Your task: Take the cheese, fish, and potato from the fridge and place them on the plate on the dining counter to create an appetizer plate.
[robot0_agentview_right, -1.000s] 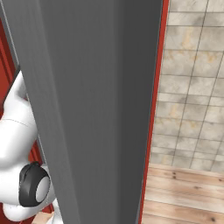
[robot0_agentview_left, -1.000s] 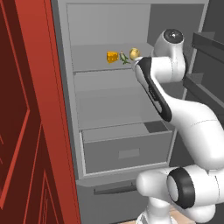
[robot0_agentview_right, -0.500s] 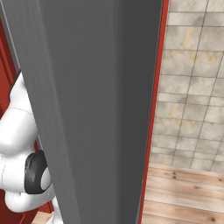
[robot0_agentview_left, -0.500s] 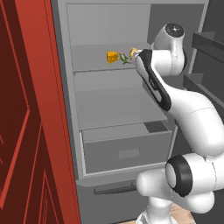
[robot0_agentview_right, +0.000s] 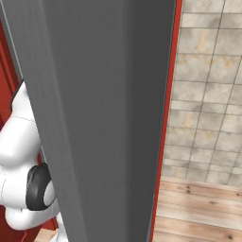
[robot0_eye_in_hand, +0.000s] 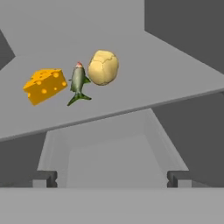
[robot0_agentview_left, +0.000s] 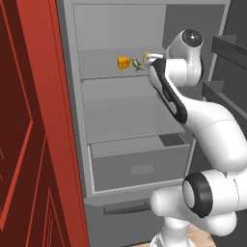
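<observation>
Hand (robot0_eye_in_hand: 111,178) wide open, facing cheese (robot0_eye_in_hand: 45,85), fish (robot0_eye_in_hand: 78,82), potato (robot0_eye_in_hand: 103,67) (one shelf) — untouched

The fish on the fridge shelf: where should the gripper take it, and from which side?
Probably across the fish's slim mid-body, coming from the shelf's open front. It lies between the cheese and the potato, close to both, so the open gripper has only narrow gaps for its fingers beside the flanks.

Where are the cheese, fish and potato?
cheese (robot0_eye_in_hand: 45,85), hand view, front face of the wedge
fish (robot0_eye_in_hand: 78,81), hand view, mid-body
potato (robot0_eye_in_hand: 103,67), hand view, centre of the lump
</observation>
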Controlling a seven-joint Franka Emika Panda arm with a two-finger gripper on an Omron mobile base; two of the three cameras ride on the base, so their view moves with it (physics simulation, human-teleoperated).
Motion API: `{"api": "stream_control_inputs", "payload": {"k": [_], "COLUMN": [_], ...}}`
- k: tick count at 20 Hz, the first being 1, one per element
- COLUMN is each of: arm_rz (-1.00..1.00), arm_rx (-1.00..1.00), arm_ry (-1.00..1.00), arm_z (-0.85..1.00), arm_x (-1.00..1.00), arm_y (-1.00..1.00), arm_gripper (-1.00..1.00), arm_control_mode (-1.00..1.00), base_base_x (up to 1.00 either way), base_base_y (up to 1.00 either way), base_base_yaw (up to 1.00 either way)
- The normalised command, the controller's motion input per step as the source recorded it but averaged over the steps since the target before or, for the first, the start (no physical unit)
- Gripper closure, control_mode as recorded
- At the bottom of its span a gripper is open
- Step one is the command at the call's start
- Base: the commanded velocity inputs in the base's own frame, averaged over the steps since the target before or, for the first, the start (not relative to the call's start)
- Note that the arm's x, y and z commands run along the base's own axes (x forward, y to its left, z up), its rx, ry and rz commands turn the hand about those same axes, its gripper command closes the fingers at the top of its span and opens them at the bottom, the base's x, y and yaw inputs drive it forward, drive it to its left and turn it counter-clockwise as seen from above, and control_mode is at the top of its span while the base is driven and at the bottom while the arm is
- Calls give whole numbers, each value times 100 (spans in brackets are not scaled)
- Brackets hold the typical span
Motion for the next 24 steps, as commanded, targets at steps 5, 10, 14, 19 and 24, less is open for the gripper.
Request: {"api": "stream_control_inputs", "payload": {"k": [5,10,14,19,24], "arm_rz": [0,-1,0,0,0], "arm_rx": [0,0,0,0,0], "arm_ry": [2,2,1,0,1], "arm_z": [1,2,0,0,0], "arm_x": [38,37,35,41,45], "arm_y": [0,0,-5,-9,-1], "arm_gripper": [-100,-100,-100,-100,-100], "arm_control_mode": [-100,-100,-100,-100,-100], "base_base_x": [0,0,0,0,0], "base_base_y": [0,0,0,0,0], "base_base_yaw": [0,0,0,0,0]}}
